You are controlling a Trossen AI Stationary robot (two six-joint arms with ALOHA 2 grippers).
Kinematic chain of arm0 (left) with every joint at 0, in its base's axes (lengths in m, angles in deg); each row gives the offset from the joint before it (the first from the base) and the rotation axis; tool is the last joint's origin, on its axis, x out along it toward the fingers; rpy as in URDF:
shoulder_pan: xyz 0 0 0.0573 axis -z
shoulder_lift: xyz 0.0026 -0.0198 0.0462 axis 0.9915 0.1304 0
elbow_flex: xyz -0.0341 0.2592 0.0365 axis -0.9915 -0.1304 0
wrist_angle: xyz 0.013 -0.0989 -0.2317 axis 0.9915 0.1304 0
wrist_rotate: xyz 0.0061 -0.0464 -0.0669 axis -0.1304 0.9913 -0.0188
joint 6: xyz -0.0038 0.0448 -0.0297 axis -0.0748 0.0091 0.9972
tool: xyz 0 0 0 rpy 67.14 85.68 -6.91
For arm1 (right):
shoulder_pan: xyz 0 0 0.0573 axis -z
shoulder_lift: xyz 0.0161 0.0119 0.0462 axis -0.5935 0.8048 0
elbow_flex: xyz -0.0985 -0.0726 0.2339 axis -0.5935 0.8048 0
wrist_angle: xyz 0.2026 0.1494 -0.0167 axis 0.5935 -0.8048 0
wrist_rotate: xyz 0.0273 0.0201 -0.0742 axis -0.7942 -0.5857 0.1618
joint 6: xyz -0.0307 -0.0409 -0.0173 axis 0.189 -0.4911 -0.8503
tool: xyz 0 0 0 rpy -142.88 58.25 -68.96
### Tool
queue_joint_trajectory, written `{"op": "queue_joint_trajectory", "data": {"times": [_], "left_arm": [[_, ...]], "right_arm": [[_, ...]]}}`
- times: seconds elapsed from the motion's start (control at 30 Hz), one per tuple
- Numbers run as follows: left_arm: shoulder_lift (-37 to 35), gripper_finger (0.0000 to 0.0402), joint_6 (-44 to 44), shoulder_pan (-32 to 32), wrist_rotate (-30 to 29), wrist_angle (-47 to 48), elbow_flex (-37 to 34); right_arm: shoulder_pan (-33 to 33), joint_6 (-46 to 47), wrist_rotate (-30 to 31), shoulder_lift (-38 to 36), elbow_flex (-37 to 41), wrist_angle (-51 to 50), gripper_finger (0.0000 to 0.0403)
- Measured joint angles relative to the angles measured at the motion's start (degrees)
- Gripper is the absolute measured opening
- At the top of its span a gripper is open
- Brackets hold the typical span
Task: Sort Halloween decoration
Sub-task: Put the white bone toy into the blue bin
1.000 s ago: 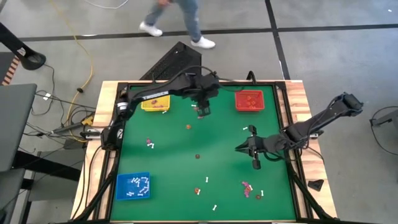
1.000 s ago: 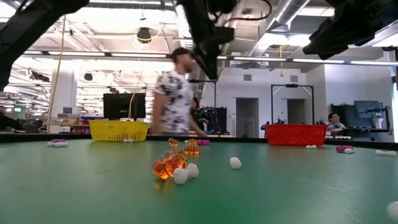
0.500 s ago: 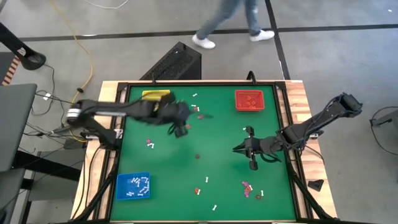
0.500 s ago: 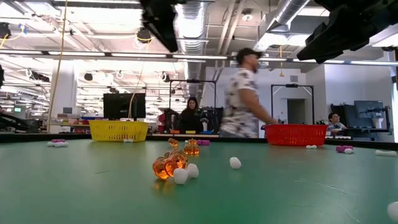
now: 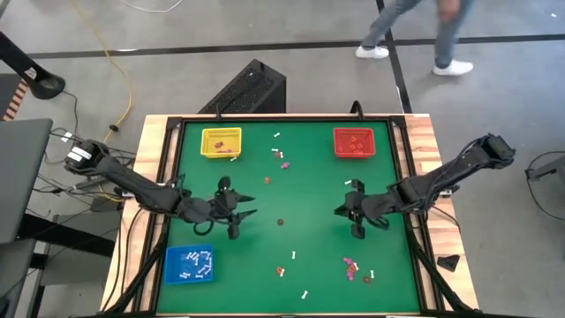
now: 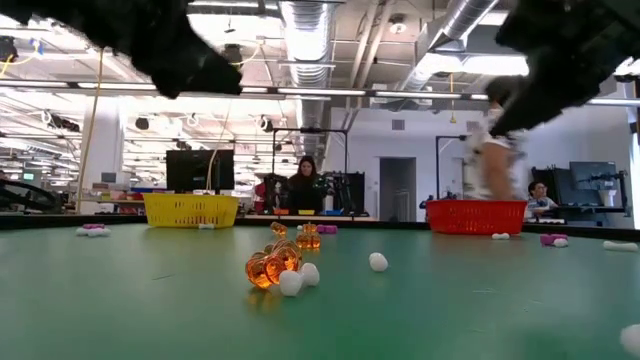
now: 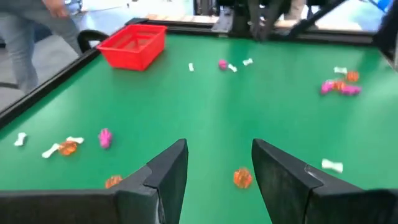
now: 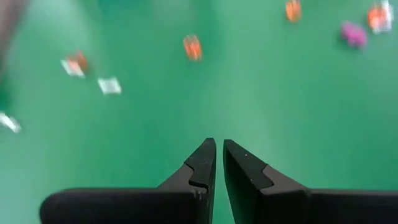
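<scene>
left claw (image 5: 237,215): my left one's sitting at about 8 o'clock on the counter (image 5: 309,185), fingers partly open, nothing in them

right claw (image 5: 351,212): over at 3 o'clock, fingers pinched almost together, empty as far as I can see

Halloween decoration (image 5: 281,223): tiny bits all over the green, one orange piece dead centre, a bunch more down at 5 o'clock

trays: yellow tray (image 5: 221,142) at 11, red tray (image 5: 354,143) at 1, blue tray (image 5: 189,264) at 7 with white sticks in it

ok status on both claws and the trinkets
Left claw open, empty, over left mat. Right claw shut, empty, right side. Trinkets scattered on mat. Nothing in the way.
</scene>
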Motion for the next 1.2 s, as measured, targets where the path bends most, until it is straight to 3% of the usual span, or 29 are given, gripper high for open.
{"op": "queue_joint_trajectory", "data": {"times": [0.27, 0.37, 0.5, 0.8, 1.0, 1.2], "left_arm": [[0.0, 0.0168, 1.0, -0.4, 0.6, -1.5, -3.8], [0.0, 0.0168, 0.9, -0.4, 1.8, -1.5, -3.8], [0.0, 0.0168, 0.7, -0.4, 3.5, -1.5, -3.8], [0.0, 0.0168, 0.5, -0.4, 3.6, -1.5, -3.8], [0.0, 0.0168, 0.5, -0.4, 3.5, -1.5, -3.8], [0.1, 0.0168, 0.6, -0.4, 3.1, -1.6, -3.8]], "right_arm": [[5.2, 6.7, -4.2, -0.2, -5.2, -25.6, 0.0063], [7.3, 13.6, -11.3, -0.2, -5.5, -30.0, 0.0063], [8.0, 25.4, -12.0, -0.2, -5.2, -36.1, 0.0063], [7.4, 34.3, -11.9, 0.9, -2.9, -36.6, 0.0106], [6.0, 36.6, -11.9, 5.8, -1.3, -36.6, 0.0159], [2.9, 38.6, -11.9, 11.7, -1.3, -32.1, 0.0168]]}}
